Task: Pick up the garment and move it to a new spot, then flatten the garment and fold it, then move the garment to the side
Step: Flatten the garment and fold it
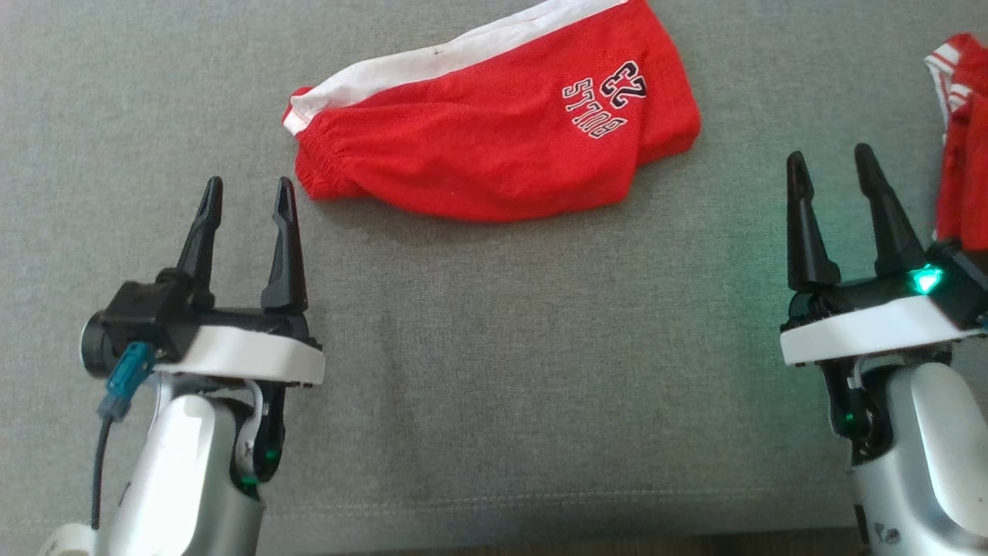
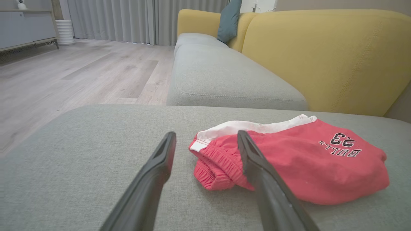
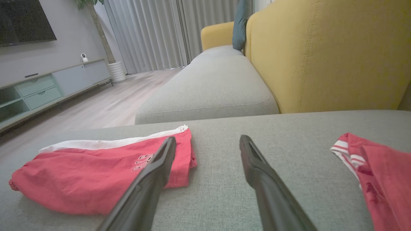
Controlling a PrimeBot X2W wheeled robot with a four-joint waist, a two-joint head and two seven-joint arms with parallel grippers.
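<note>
A red garment, shorts with a white side stripe and "BULLS 23" print, lies folded over at the top middle of the grey cushion. My left gripper stands open just left of and below its elastic waistband, not touching it. In the left wrist view the waistband end of the shorts lies just beyond my left gripper. My right gripper is open and empty, to the right of the shorts. A second red garment with white striped trim lies at the right edge, beside the right gripper.
The yellow backrest rises behind the cushion, with a teal pillow farther along the sofa. Wood floor lies beyond the cushion's left edge. A low cabinet stands against the far wall.
</note>
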